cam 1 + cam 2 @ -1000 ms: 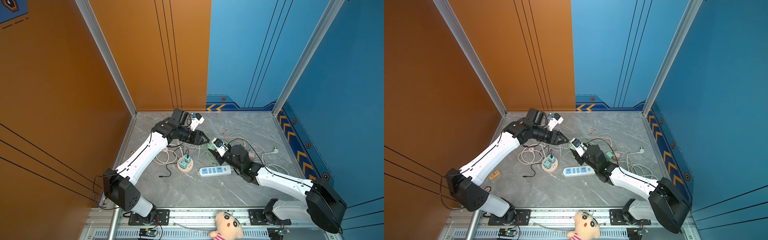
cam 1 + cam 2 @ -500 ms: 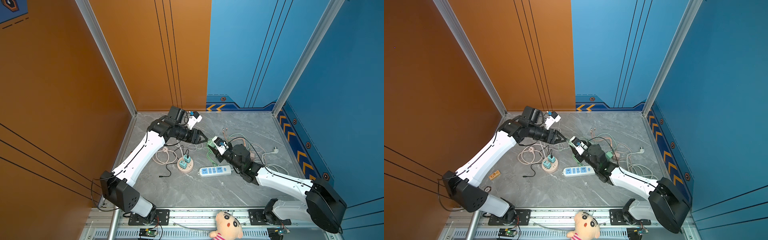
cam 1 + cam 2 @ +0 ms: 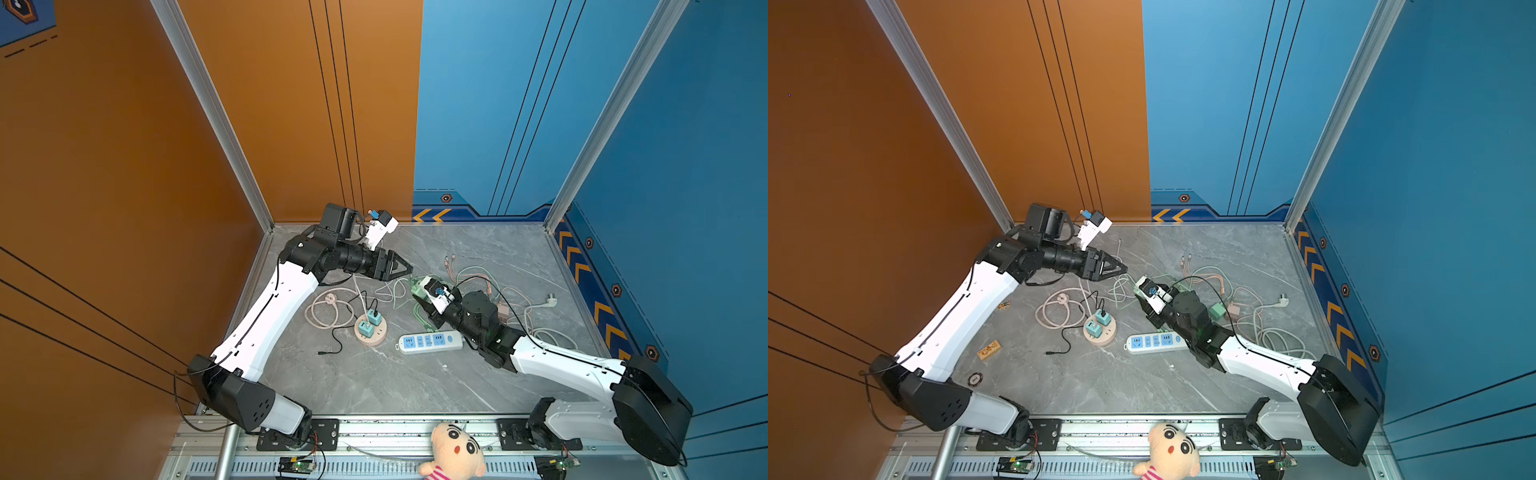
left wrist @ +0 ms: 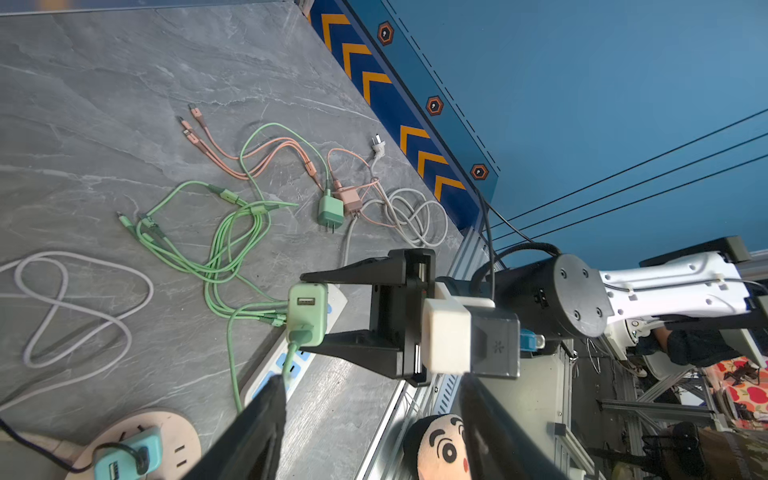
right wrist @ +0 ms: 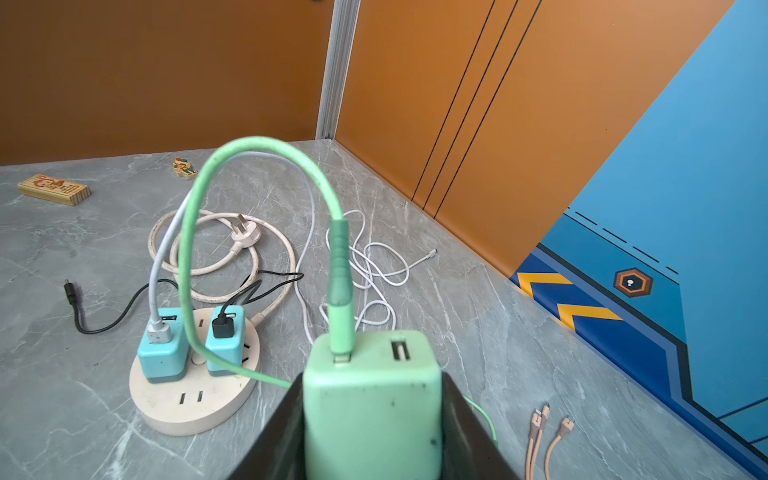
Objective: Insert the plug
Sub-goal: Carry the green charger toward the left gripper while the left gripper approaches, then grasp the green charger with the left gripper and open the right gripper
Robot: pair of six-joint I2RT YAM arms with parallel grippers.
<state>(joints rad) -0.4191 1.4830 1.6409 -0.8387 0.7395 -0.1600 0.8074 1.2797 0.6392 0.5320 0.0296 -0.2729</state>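
Gripping the mint-green square plastic charger by its side edges with my right gripper, I am holding it above the grey marbled tabletop, the white-and-blue power strip lying low beside my right wrist. My left gripper is hovering near the charger, jaws spread and empty, open room between us.

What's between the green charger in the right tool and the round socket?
Cables, including the green one plugged into the green charger, cross that gap toward the round socket, as the right wrist view shows.
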